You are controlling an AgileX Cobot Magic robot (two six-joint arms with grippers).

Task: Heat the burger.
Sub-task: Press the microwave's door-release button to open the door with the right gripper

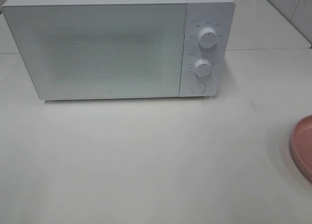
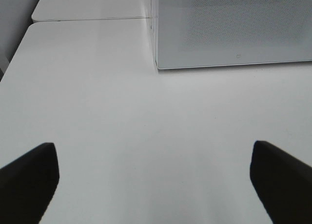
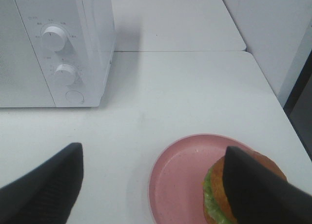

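The burger [image 3: 217, 193] sits on a pink plate [image 3: 180, 177] in the right wrist view, showing green lettuce and a brown bun. One dark finger [image 3: 258, 190] of my right gripper [image 3: 152, 153] covers much of it. That gripper is open, hovering above the plate's near side with nothing between its fingers. My left gripper [image 2: 153, 147] is open over bare table, short of the microwave's [image 2: 234, 29] front left corner. The white microwave [image 1: 97, 48] has its door closed. Neither gripper appears in the exterior high view, where only the plate's rim [image 1: 303, 146] shows.
The microwave panel carries two white knobs [image 1: 208, 38] [image 1: 202, 67] and a round button [image 1: 198, 87]. The plate lies at the table's right side, near the edge. A seam joins a second table behind. White table [image 1: 146, 160] stretches in front of the microwave.
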